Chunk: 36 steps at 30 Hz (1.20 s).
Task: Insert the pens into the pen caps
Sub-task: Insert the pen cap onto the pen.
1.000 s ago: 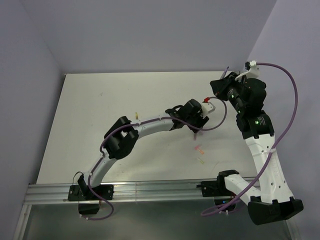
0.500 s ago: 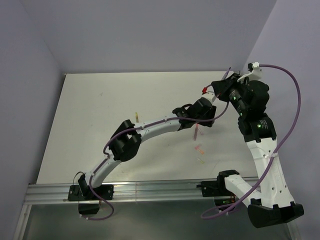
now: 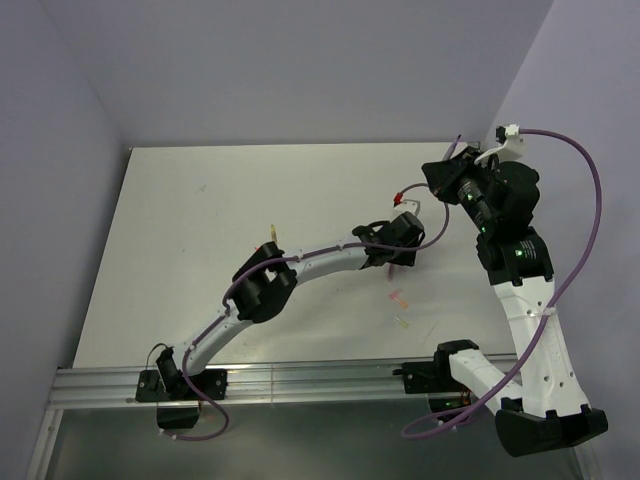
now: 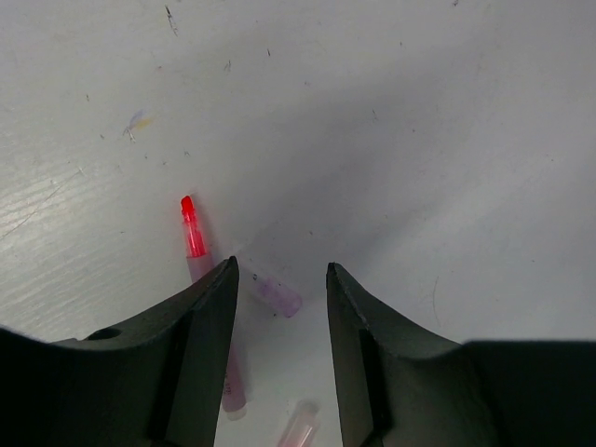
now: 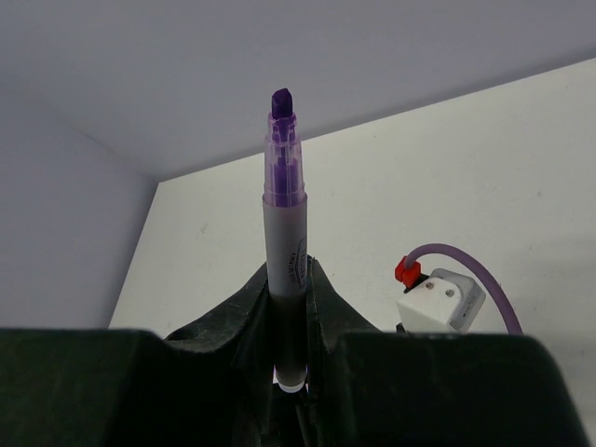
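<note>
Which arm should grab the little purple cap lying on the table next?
Left. The left end effector hangs open right above the pale purple cap. The right end effector is shut on the purple pen, so it has no free grip.

The left gripper [image 4: 281, 270] has been lowered toward the table [image 4: 419, 140] over a purple cap [image 4: 277, 296], jaws slightly narrowed.

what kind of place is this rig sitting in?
Likely a lab test cell: white table boxed by plain lilac walls, left arm and right arm bolted to an aluminium rail.
</note>
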{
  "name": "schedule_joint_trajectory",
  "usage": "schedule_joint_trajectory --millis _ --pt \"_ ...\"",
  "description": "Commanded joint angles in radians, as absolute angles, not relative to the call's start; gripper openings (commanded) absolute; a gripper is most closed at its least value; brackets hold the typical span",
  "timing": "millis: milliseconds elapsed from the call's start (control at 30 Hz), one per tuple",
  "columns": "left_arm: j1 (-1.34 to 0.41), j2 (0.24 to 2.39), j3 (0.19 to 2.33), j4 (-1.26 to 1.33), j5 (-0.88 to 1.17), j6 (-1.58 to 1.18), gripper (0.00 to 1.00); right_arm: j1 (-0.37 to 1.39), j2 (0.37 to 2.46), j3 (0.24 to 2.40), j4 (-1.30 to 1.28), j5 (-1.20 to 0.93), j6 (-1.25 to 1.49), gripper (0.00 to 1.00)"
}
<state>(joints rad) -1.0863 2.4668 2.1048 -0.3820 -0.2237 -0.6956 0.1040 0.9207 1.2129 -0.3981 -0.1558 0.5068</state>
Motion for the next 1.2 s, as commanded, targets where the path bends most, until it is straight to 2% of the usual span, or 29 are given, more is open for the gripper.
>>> schedule_joint_trajectory --millis 0,900,1167 --pt "-1.1 2.471 2.14 -0.39 -0.261 -0.715 0.48 0.095 0.913 1.232 -0.371 -0.164 0.506 0.0" --pt "-1.106 2.52 2.172 -0.44 -0.258 -0.71 0.47 0.083 0.884 1.187 -0.364 -0.166 0.502 0.0" --pt "-1.106 2.539 2.187 -0.463 -0.264 -0.707 0.42 0.08 0.879 1.177 -0.36 -0.167 0.502 0.0"
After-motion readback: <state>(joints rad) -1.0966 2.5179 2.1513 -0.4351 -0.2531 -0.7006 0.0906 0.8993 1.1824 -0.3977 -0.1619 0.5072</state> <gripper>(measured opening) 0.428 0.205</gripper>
